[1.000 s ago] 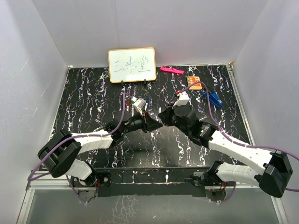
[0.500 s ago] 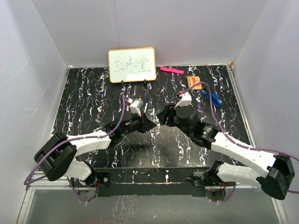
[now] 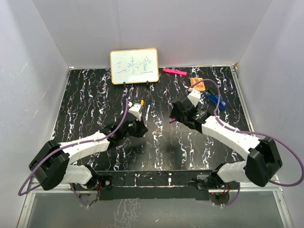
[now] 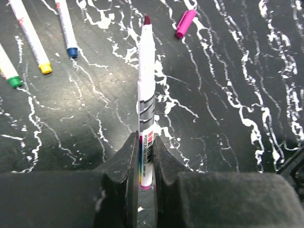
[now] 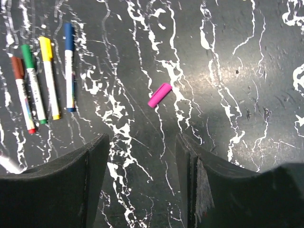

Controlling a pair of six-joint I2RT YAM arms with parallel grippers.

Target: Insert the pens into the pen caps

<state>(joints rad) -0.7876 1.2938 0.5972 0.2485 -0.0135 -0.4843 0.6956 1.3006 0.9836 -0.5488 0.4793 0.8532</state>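
Right end effector [image 3: 176, 114] farther back, marbled table [image 3: 85, 97], white walls [image 3: 42, 42]

Your left arm [image 3: 90, 142] reaches forward and to the right, and your left gripper [image 4: 145, 142] is clamped on the rear end of a pen [image 4: 146, 85], which juts straight out past the fingertips. Your right arm [image 3: 228, 135] stretches forward and to the left. Your right gripper [image 5: 141, 142] faces down, jaws spread wide, gripping nothing.
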